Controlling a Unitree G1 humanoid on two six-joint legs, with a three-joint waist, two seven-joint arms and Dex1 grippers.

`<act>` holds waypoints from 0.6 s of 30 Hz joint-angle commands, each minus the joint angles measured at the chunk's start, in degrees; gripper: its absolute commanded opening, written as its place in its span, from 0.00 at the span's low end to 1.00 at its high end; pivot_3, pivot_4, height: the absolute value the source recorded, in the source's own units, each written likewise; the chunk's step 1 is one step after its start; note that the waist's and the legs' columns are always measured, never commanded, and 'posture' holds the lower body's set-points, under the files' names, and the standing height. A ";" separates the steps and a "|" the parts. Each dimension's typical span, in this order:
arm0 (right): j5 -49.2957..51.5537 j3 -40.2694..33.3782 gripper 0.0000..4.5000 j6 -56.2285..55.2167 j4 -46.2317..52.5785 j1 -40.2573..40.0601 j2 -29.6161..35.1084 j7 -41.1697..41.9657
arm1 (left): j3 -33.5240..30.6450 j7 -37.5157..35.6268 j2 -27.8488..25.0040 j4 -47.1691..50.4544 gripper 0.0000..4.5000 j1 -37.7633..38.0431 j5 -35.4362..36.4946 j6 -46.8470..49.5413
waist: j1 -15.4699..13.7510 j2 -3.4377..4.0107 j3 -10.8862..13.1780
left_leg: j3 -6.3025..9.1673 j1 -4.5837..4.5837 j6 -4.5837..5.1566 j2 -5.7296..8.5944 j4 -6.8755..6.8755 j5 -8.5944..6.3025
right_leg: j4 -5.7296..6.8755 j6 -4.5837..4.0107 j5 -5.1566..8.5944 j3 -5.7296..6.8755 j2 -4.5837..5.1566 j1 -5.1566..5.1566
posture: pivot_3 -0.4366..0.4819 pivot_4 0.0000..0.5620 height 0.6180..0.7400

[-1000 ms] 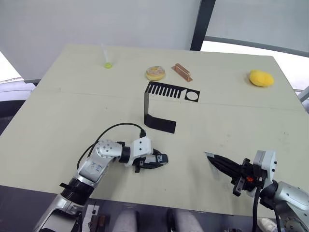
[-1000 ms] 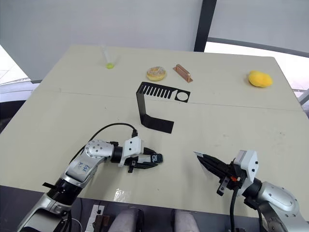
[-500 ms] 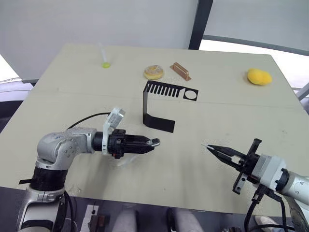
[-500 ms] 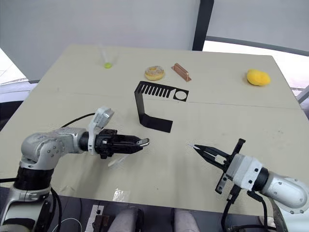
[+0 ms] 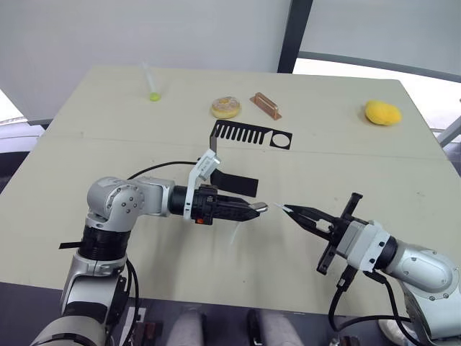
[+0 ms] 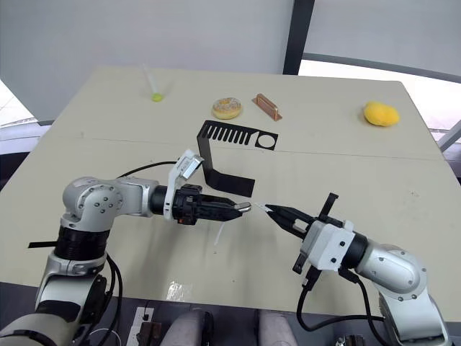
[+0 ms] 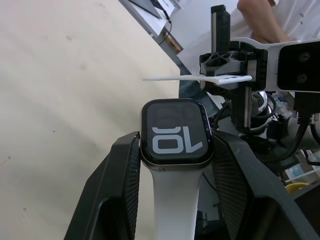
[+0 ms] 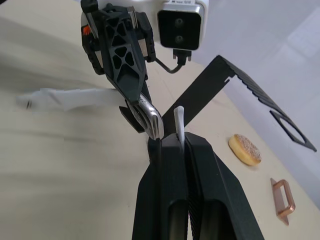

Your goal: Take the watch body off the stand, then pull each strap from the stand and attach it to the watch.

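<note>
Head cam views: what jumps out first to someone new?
The two claws meeting tip to tip above the middle of the table: the left claw holds the watch body, one white strap already hanging from it, while the right claw pinches the second strap and points it at the watch. Behind them stands the empty black stand.

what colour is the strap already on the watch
White: the strap hangs from the black watch body, best seen in the left wrist view.
</note>
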State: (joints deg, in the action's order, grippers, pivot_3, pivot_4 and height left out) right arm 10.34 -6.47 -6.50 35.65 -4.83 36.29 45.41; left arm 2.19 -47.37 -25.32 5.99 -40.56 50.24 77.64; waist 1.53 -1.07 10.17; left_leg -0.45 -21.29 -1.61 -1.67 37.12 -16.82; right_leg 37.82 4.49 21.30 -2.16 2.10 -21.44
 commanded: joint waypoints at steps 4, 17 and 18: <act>0.40 0.39 0.00 -2.30 0.27 0.63 0.51 0.07 | -0.33 1.00 0.76 1.08 0.35 -1.39 0.61 -0.72 | 0.06 0.00 0.00 | 0.00 0.00 0.00 -0.01 -0.01 0.00 | 0.00 0.00 0.00 -0.01 -0.01 0.00 | 0.48 0.27 1.00; -0.44 0.99 0.00 -4.00 -0.55 -0.66 1.75 -0.12 | -0.60 1.14 0.73 0.48 0.35 -1.60 1.10 -0.31 | 0.03 0.00 0.00 | -0.01 0.01 0.00 -0.01 -0.01 0.00 | 0.00 0.00 0.00 -0.01 -0.01 0.00 | 0.48 0.27 1.00; -0.63 1.10 0.00 -4.05 -0.74 -0.63 1.78 -0.13 | -0.58 1.15 0.88 0.57 0.35 -1.56 1.25 -0.20 | 0.03 0.00 0.00 | -0.02 0.01 0.00 -0.01 -0.01 0.00 | 0.00 0.00 0.00 -0.01 -0.01 0.00 | 0.48 0.27 1.00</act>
State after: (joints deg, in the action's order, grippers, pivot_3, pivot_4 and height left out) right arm 10.02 -4.98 -9.17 34.16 -5.40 37.55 45.44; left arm 2.22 -45.88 -24.69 5.85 -41.13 50.26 77.46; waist 1.56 -1.08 10.17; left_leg -0.47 -21.29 -1.61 -1.68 37.11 -16.81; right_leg 37.81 4.49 21.30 -2.18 2.10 -21.45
